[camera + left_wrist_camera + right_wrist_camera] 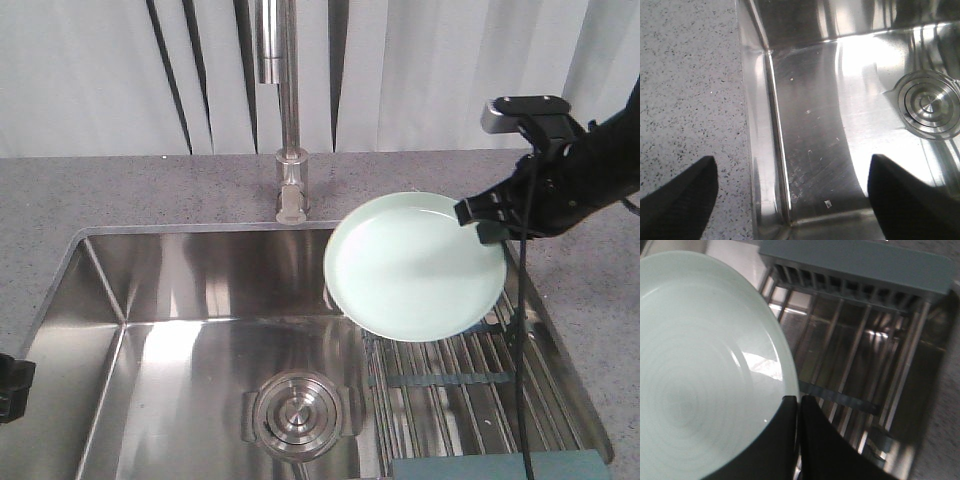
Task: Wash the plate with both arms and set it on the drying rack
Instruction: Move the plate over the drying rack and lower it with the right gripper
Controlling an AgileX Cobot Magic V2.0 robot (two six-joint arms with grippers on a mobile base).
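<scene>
The pale mint-green plate [410, 268] [700, 370] hangs tilted above the sink's right side, over the back end of the drying rack [470, 395] [860, 355]. My right gripper [490, 220] [798, 401] is shut on the plate's right rim, one finger on each face. The rack of steel rods with grey-blue end pieces lies across the sink's right part, beneath the plate. My left gripper [792, 187] is open with nothing between its fingers, hovering over the sink's front left corner; only a black bit of it [12, 388] shows at the front view's left edge.
A steel sink [160, 290] is set in a grey speckled counter [60, 195]. A tall tap [288, 110] stands behind it. The round drain [297, 412] [930, 102] sits in the basin floor. A black cable [520, 340] hangs from the right arm over the rack.
</scene>
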